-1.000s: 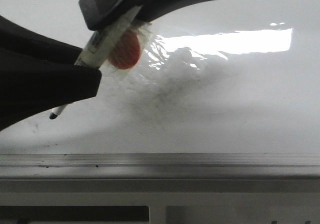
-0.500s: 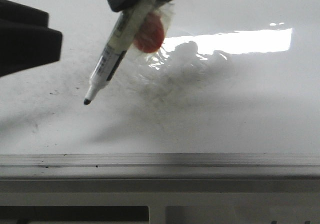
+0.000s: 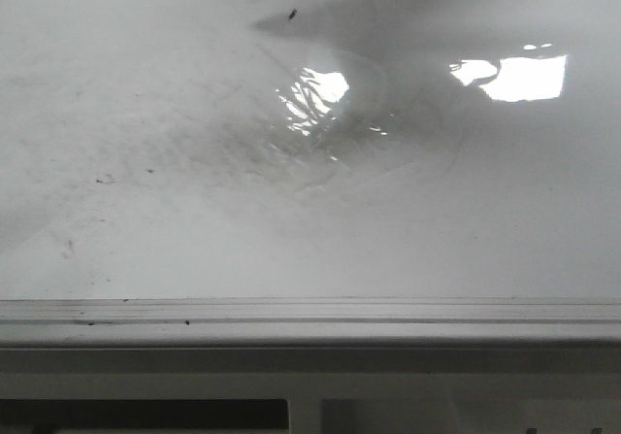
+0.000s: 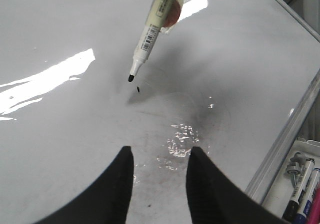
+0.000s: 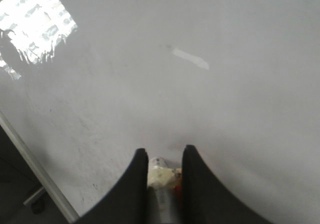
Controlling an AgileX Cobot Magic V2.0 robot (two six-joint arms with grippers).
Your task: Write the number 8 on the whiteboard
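Your left wrist view shows the marker (image 4: 150,33) tip above the whiteboard (image 4: 65,28), clamped in right gripper (image 5: 164,176) fingers; left gripper (image 4: 159,171) spread, empty.

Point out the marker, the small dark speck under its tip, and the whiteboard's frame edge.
marker (image 4: 148,35): left wrist view, on the labelled barrel.
small dark speck (image 4: 137,88): left wrist view, on the speck itself.
frame edge (image 3: 310,310): front view, on the grey metal strip.

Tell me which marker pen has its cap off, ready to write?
The cream-barrelled marker with a barcode, held over the glossy whiteboard: its bare black tip shows. The spare markers in the side tray lie unused; their tips are out of view.
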